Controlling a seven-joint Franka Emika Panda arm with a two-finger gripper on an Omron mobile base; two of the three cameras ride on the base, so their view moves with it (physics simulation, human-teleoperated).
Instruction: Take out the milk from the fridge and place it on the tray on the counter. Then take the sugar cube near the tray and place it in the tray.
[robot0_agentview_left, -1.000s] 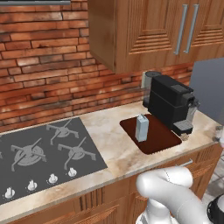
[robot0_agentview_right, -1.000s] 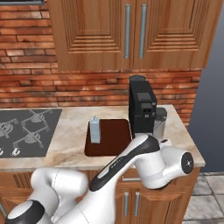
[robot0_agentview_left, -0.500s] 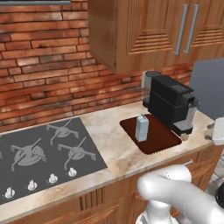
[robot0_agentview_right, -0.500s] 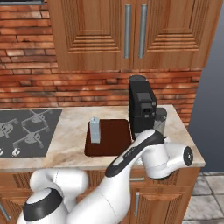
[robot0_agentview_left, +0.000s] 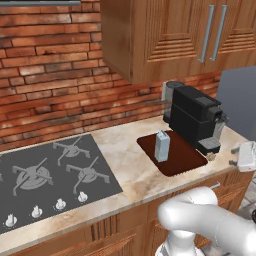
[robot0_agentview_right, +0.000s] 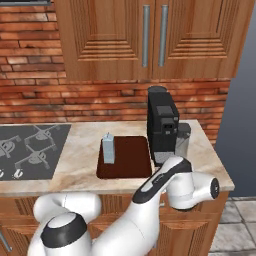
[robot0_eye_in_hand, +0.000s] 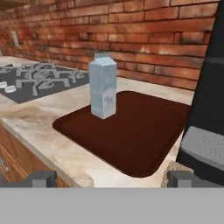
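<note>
Milk (robot0_eye_in_hand: 103, 85): one small pale blue-grey carton with a gabled top, standing upright; faint darker print on its front face
Where the milk is: on the tray (robot0_eye_in_hand: 144, 135), toward its left end as seen from the base, well clear of the coffee machine
Tray: one flat dark reddish-brown rectangle with rounded corners, lying on the counter (robot0_agentview_left: 132, 170) between the cooktop and the coffee machine
Counter: beige marbled stone over brown wooden cabinets, with a red brick wall behind
Sugar cube (robot0_agentview_left: 210, 156): one tiny tan cube, on the counter just off the tray's right end, at the foot of the coffee machine; too small to make out more
Coffee machine (robot0_agentview_right: 163, 127): one, big and black, at the tray's right end
Cooktop (robot0_agentview_left: 45, 175): one, grey-black, with burners and a row of pale knobs along its front edge
Gripper (robot0_eye_in_hand: 111, 178): jaws spread wide, nothing between them; it hangs low at the counter's front edge, facing the tray and the carton
Fingertips (robot0_eye_in_hand: 41, 178): two, small and dark
</note>
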